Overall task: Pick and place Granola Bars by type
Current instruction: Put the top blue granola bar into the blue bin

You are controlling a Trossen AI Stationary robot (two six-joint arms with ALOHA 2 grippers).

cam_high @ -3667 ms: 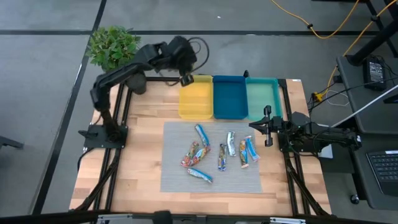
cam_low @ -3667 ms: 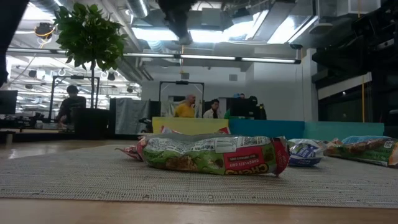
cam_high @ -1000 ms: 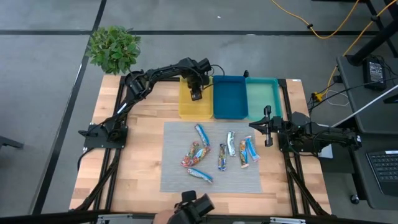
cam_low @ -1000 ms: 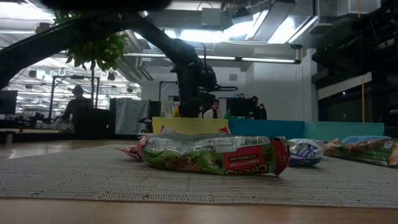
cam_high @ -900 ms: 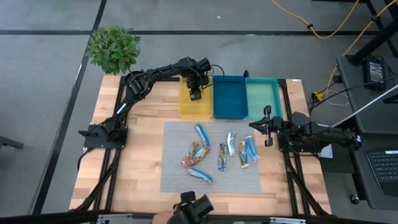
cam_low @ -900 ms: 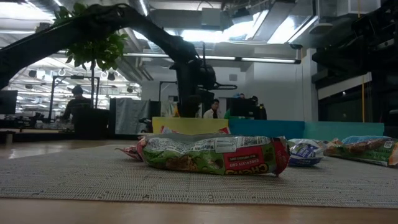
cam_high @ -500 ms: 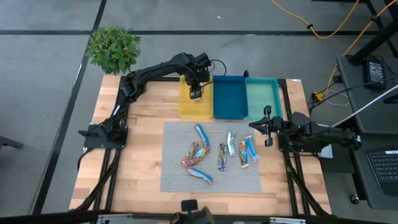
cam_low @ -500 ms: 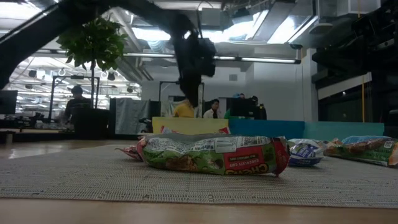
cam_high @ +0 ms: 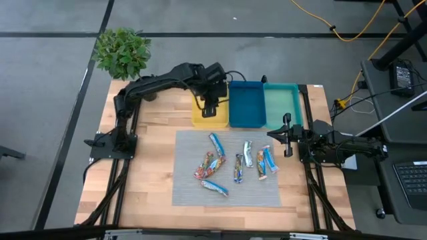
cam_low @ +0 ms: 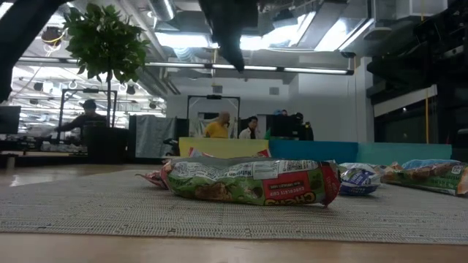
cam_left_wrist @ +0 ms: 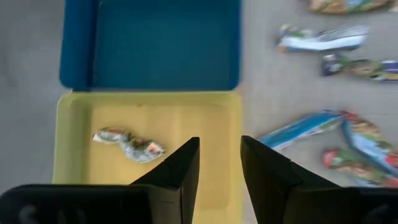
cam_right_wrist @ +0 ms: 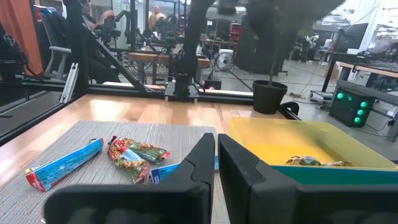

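Several granola bars lie flat on the grey mat: a blue-white one, a red-orange one, a silver one and others. In the low view a red and green bar lies nearest. One more bar rests on the floor of the yellow tray. My left gripper hangs open above that tray's near half, holding nothing; its own view shows the gap. My right gripper waits shut at the mat's right edge.
A blue tray and a teal tray stand in a row right of the yellow one, along the table's far edge. A potted plant stands at the far left corner. People show in the room behind the table.
My left gripper has come down lower over the yellow tray, and has shifted slightly toward the table's near edge. The bars on the mat have not moved.
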